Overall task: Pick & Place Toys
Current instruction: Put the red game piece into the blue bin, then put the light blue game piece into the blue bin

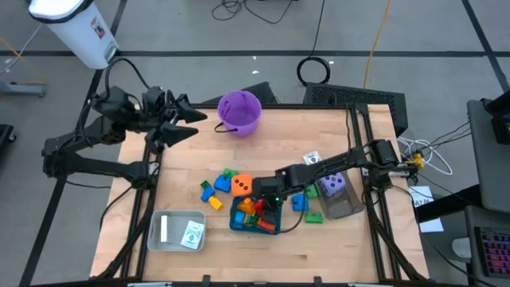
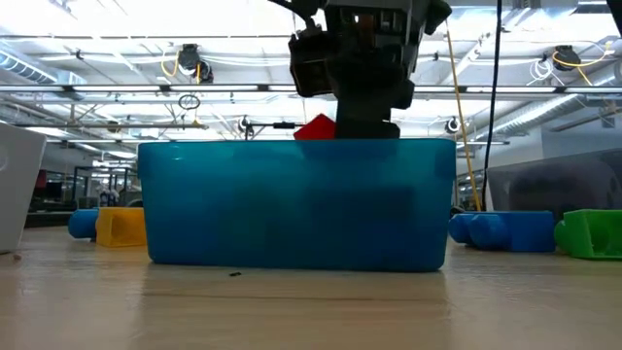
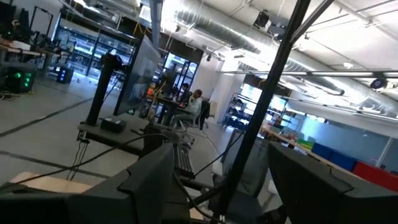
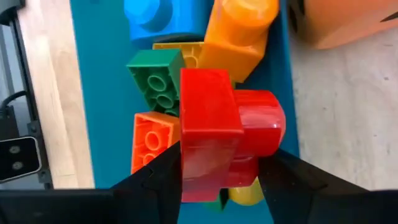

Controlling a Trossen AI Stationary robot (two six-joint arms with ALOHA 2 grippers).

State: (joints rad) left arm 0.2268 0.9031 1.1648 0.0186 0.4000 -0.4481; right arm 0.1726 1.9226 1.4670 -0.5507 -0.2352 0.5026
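One red brick (image 4: pixel 214 134) in right hand (image 4: pixel 217 177); low view hides tray contents.

Overhead and table-level views, both on the teal tray (image 1: pixel 239 224).

A red brick (image 4: pixel 214 134) sits pinched between two dark fingers (image 4: pixel 158 177), held just above the other bricks in the teal tray (image 1: pixel 239 223) near the table's centre. Below it lie a green brick (image 4: pixel 158 81), an orange brick (image 4: pixel 146 143), a blue brick (image 4: pixel 161 15) and a long orange brick (image 4: pixel 242 34). The orange die (image 1: pixel 241 186) stands at the tray's 11 o'clock, touching its rim. Loose blue, green and yellow bricks (image 1: pixel 211 191) lie at the tray's 10 o'clock. The purple die (image 1: pixel 332 185) rests at 3 o'clock, with a blue brick (image 1: pixel 300 202) and a green brick (image 1: pixel 313 216) between.
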